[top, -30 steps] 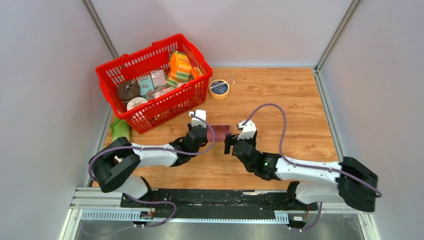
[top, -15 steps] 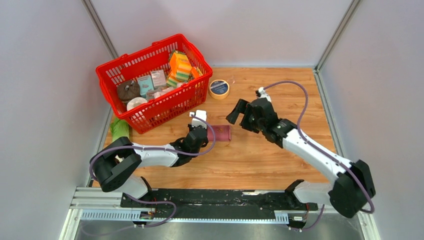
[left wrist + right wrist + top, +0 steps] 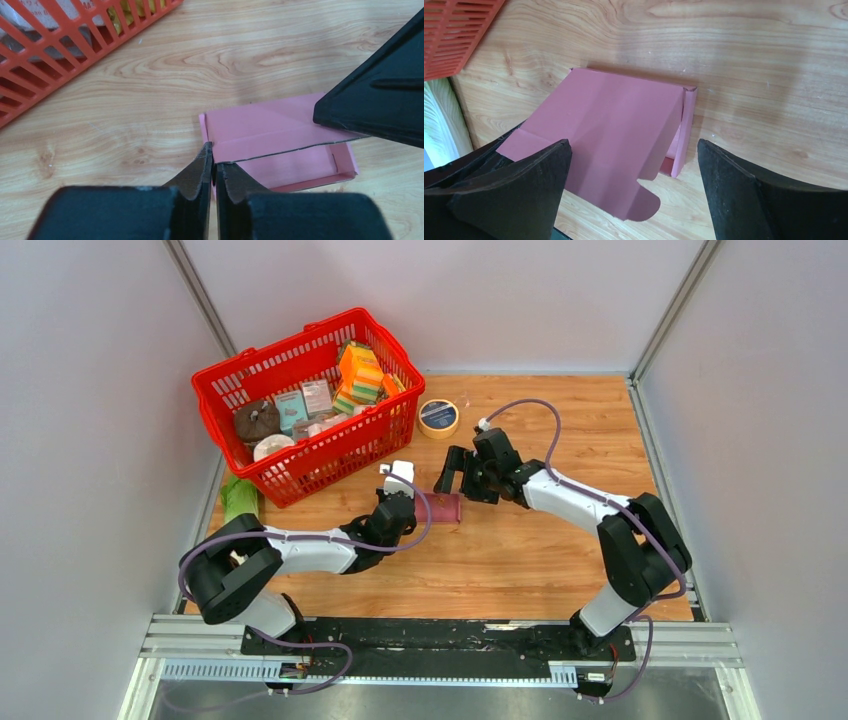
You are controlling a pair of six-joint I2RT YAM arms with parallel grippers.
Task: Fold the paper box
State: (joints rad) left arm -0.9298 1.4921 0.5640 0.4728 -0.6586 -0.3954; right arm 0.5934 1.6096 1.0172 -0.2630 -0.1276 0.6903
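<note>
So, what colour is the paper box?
The paper box is plain pink; the right wrist view shows it best.

Red basket (image 3: 335, 455), tape roll (image 3: 438, 418), green vegetable (image 3: 238, 498)

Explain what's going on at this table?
A pink paper box sits half-folded on the wooden table. The left pincer is shut on the edge of its lid flap, holding it up. The right pincer hangs wide open over the box, gripping nothing. The lid is not yet closed.
</note>
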